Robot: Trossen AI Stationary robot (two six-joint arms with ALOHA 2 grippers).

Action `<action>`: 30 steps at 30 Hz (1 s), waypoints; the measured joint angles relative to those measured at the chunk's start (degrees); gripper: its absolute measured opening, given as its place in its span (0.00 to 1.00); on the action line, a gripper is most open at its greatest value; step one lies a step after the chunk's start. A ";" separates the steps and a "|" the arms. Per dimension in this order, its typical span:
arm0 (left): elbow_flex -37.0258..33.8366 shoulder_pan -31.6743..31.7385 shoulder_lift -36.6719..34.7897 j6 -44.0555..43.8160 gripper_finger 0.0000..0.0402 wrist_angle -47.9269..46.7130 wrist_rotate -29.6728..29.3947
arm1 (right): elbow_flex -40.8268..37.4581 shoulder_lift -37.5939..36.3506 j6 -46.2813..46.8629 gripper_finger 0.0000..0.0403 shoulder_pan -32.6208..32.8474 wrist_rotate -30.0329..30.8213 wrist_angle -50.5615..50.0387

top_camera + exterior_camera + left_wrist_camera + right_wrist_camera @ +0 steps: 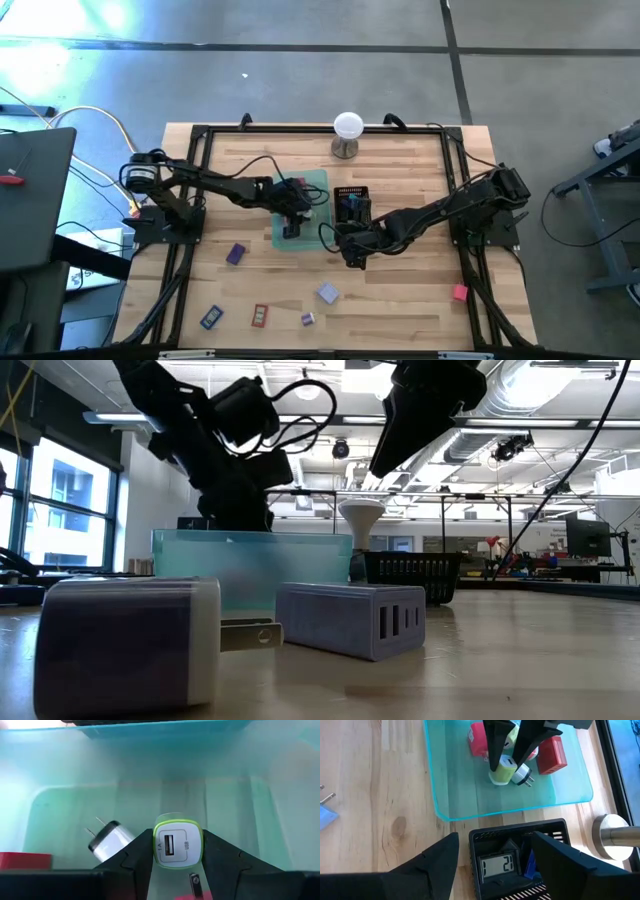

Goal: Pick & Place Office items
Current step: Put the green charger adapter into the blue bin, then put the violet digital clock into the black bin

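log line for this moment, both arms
left gripper: shut on green-rimmed charger, inside green tray | right gripper: open, empty, over black mesh tray | loose items on table

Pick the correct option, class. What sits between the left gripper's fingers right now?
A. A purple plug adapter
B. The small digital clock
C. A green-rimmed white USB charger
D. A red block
C: the left wrist view shows the left gripper with its fingers pressed on both sides of the green-rimmed white USB charger, inside the translucent green tray.
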 joint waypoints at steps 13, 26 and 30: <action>0.06 -0.59 -0.38 -3.74 0.61 1.12 -3.20 | 0.00 0.00 -0.28 0.59 0.00 0.00 -0.01; 0.42 -3.28 -15.67 -13.33 0.63 -12.25 -8.44 | 0.00 0.00 -0.56 0.59 0.00 0.00 -0.30; 0.42 -4.66 -22.12 -20.00 0.63 -23.68 -8.52 | 0.00 0.00 -1.49 0.59 0.00 0.00 -0.24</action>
